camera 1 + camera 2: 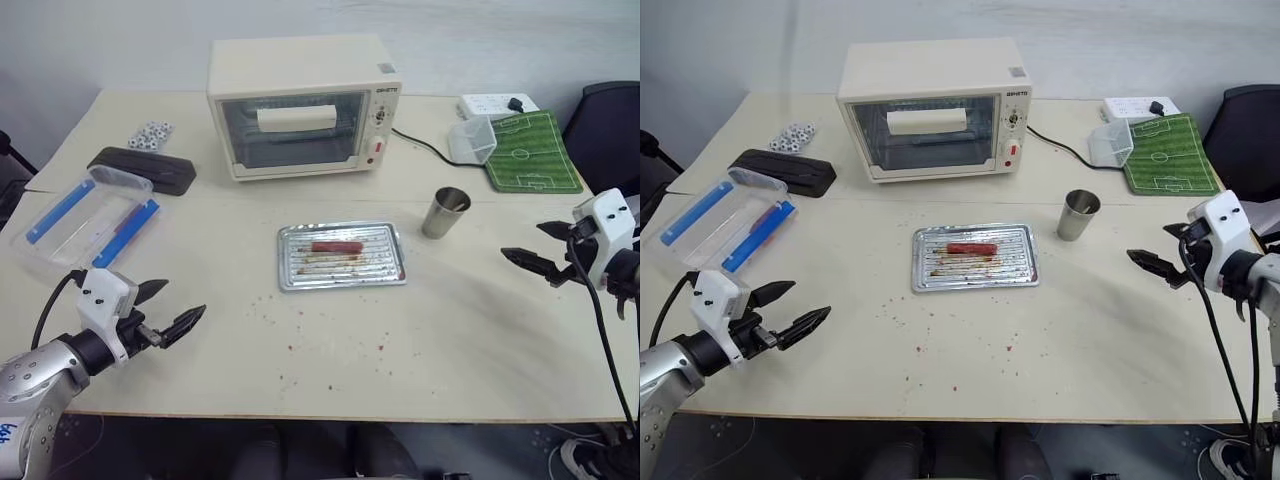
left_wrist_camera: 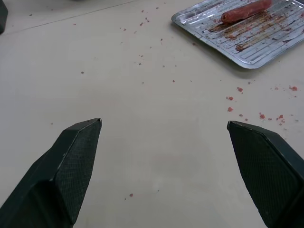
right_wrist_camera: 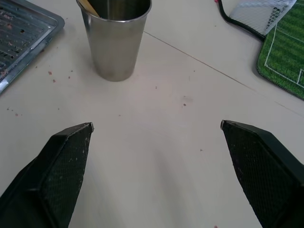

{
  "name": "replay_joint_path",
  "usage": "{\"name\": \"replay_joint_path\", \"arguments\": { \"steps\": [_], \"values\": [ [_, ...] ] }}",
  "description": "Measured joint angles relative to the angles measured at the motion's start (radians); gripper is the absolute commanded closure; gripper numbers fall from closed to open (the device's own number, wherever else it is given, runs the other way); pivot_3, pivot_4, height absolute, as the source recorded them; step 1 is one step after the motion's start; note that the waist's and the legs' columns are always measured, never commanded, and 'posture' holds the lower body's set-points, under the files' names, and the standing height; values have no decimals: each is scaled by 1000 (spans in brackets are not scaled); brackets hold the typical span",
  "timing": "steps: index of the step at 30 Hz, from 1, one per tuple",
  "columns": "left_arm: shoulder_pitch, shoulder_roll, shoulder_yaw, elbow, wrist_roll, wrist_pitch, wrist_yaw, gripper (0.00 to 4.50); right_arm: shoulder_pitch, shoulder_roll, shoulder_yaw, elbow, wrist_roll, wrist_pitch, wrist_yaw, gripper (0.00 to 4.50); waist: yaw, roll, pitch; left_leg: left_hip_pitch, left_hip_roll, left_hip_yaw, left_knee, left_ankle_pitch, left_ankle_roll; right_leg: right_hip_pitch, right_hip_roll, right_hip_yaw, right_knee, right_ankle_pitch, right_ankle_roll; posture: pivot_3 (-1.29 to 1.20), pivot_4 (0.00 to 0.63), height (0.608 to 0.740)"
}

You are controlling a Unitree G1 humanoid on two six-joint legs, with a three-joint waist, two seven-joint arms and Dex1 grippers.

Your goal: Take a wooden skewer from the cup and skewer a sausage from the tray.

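Holding both grippers spread wide and empty: left gripper (image 1: 172, 308) lower left, right gripper (image 1: 538, 249) right of cup (image 1: 446, 212); sausage (image 1: 335, 246) lies in tray (image 1: 341, 281) at centre.

Two robot arms enter the head camera's frame from its lower corners. The left arm comes in at the lower left, silver at the forearm, ending in a white wrist block. Its left gripper (image 1: 168, 308) points toward the middle of the frame, its two black fingers spread wide apart with nothing between them. The right arm enters at the right edge, a black cable hanging from its white wrist. The right gripper (image 1: 537, 247) points left, its fingers also spread wide and empty.
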Motion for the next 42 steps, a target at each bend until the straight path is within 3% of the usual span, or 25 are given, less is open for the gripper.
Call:
{"name": "replay_joint_path", "arguments": {
  "steps": [18, 21, 26, 36, 39, 42],
  "values": [
    [-71, -33, -9, 5, -2, 2, 69, 6, 3, 33, -1, -103, 24, 118, -48, 0, 2, 0, 0, 0, 0, 0, 0, 0, 0, 0, 0, 0, 0, 0, 0, 0, 150, 740],
    [-110, -52, -49, -6, -35, 14, 65, 6, -3, 93, -10, -162, 65, 179, -96, 0, 3, 0, 0, 0, 0, 0, 0, 0, 0, 0, 0, 0, 0, 0, 0, 0, 150, 740],
    [-311, -88, -184, -54, -120, 76, 68, 6, -55, 227, -9, -264, 102, 221, -222, 0, 5, 0, 0, -1, -1, -1, 0, 0, -1, 0, 0, -1, 0, 1, 2, 0, 150, 740],
    [-540, -145, -371, -5, -116, 86, 46, 6, -105, 389, 1, -289, 87, 194, -393, 0, 2, 0, 0, -2, -1, 1, 1, 1, -2, -2, 1, -1, 0, 1, 2, 0, 150, 740],
    [-588, -170, -418, 30, -106, 68, 36, 0, -149, 430, 13, -276, 86, 168, -416, 613, 2, 0, 0, -2, -1, 2, 1, 3, -6, -4, 2, -1, 1, 1, 2, 0, 150, 740],
    [-594, -172, -425, 50, -90, 60, 29, 0, -155, 439, 18, -259, 74, 147, -426, 1514, 3, 0, 0, -5, 0, 3, 1, 3, -6, -6, 2, -1, 1, 1, 2, 0, 150, 740]
  ]
}}
